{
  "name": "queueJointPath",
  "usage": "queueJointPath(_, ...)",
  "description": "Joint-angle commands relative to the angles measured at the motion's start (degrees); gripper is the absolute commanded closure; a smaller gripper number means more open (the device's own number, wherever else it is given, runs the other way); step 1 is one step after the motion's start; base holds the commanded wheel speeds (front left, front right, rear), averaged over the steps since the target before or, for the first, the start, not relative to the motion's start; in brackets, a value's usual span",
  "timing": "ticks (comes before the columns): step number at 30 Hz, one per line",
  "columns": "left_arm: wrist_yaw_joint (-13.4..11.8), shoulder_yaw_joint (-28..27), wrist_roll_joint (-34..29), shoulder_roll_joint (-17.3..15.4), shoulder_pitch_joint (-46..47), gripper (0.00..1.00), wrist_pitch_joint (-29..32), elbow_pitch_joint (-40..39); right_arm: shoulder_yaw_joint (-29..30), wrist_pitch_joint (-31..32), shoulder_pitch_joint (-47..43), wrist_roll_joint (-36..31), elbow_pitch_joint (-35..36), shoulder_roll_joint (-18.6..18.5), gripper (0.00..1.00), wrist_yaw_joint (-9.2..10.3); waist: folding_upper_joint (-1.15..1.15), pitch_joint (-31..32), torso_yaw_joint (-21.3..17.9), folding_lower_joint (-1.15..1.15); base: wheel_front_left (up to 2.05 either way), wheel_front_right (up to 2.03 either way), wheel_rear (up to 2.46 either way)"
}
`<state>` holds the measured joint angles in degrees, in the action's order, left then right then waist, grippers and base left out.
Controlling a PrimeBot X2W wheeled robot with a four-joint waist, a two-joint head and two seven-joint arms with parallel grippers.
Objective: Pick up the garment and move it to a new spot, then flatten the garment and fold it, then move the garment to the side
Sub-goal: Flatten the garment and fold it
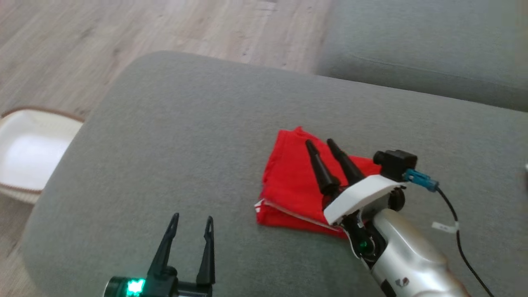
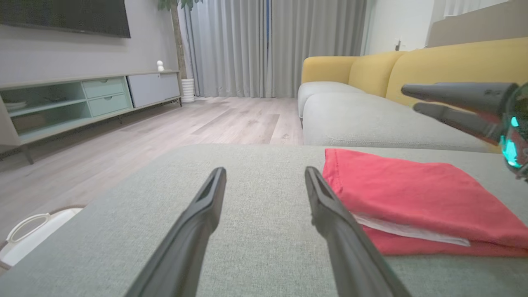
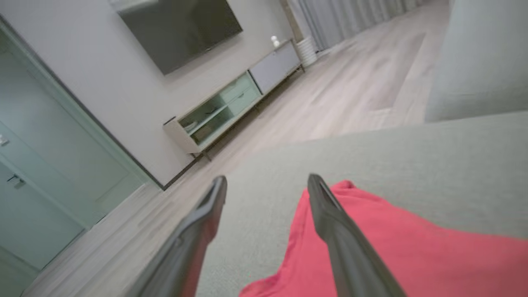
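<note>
Right tool and left tool, both with fingers apart and empty, at a folded red garment.
The right tool hung above the garment, which lay on the right half of a grey upholstered seat; the left tool was well apart, to its left, near the seat's front edge. Behind was a grey sofa with yellow back, a pale wooden floor, a white basket on it, and further a low cabinet, a television and grey curtains.
</note>
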<state>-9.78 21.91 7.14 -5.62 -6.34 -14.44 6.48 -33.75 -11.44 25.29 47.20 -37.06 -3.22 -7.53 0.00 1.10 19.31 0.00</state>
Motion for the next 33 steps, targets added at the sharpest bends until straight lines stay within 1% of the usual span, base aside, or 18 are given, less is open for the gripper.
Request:
queueJointPath(1,-0.39,-2.08,0.02,0.86,1.02,0.0,-0.56,-2.04,-0.19,-0.89,1.28,-0.34,1.78,0.34,0.0,0.04,0.0,0.83,-2.04,0.0,0.0,0.0,0.0)
queueJointPath(3,-0.55,-2.8,0.4,1.03,0.62,0.0,-0.56,-2.27,1.39,-2.51,-0.25,-1.03,3.23,0.2,0.0,0.04,0.0,1.46,-4.18,0.0,0.0,0.0,0.0)
queueJointPath(5,-0.54,-3.44,1.01,1.26,0.21,0.0,-0.56,-2.37,3.12,-3.24,-2.11,-3.09,4.86,-1.15,0.0,0.04,0.0,2.17,-6.21,0.0,0.0,0.0,0.0)
queueJointPath(7,-0.14,-3.7,1.44,1.42,-0.17,0.0,-0.56,-2.1,6.3,-3.48,-4.56,-5.46,7.33,-2.45,0.0,0.04,0.0,2.92,-8.13,0.0,0.0,0.0,0.0)
queueJointPath(10,0.17,-4.23,1.74,1.58,-0.85,0.0,-0.56,-1.73,11.47,-3.52,-9.37,-13.28,12.27,-4.53,0.0,0.04,0.0,4.02,-10.65,0.0,0.0,0.0,0.0)
queueJointPath(13,0.51,-4.37,1.05,1.52,-1.58,0.0,-0.56,-1.2,16.48,-3.54,-15.17,-21.55,15.84,-5.16,0.0,0.04,0.0,5.28,-12.28,0.0,0.0,0.0,0.0)
queueJointPath(15,0.61,-4.57,0.62,1.51,-2.1,0.0,-0.56,-0.68,19.7,-3.54,-19.16,-26.84,17.82,-5.08,0.0,0.04,0.0,6.1,-12.84,0.0,0.0,0.0,0.0)
queueJointPath(18,0.89,-5.01,0.07,1.43,-3.01,0.0,-0.56,-0.16,23.54,-3.54,-24.83,-32.39,20.33,-4.01,0.0,0.04,0.0,7.54,-13.32,0.0,0.0,0.0,0.0)
queueJointPath(21,1.34,-5.39,-0.25,1.45,-4.22,0.0,-0.56,-0.07,26.99,-3.55,-29.87,-35.53,22.51,-2.72,0.0,0.04,0.0,8.88,-13.25,0.0,0.0,0.0,0.0)
queueJointPath(25,1.68,-6.03,-0.51,1.57,-6.08,0.0,-0.56,-0.37,29.21,-3.55,-35.54,-38.08,24.7,-1.45,0.0,0.04,0.0,10.42,-12.99,0.0,0.0,0.0,0.0)
queueJointPath(28,1.89,-6.31,-0.84,1.7,-7.28,0.0,-0.56,-0.65,29.79,-3.55,-38.06,-38.6,25.51,-0.79,0.0,0.04,0.0,10.99,-12.99,0.0,0.0,0.0,0.0)
queueJointPath(33,2.22,-6.67,-1.19,1.99,-8.43,0.0,-0.56,-0.31,29.36,-3.55,-39.32,-38.77,25.67,-0.17,0.0,0.04,0.0,11.61,-13.32,0.0,0.0,0.0,0.0)
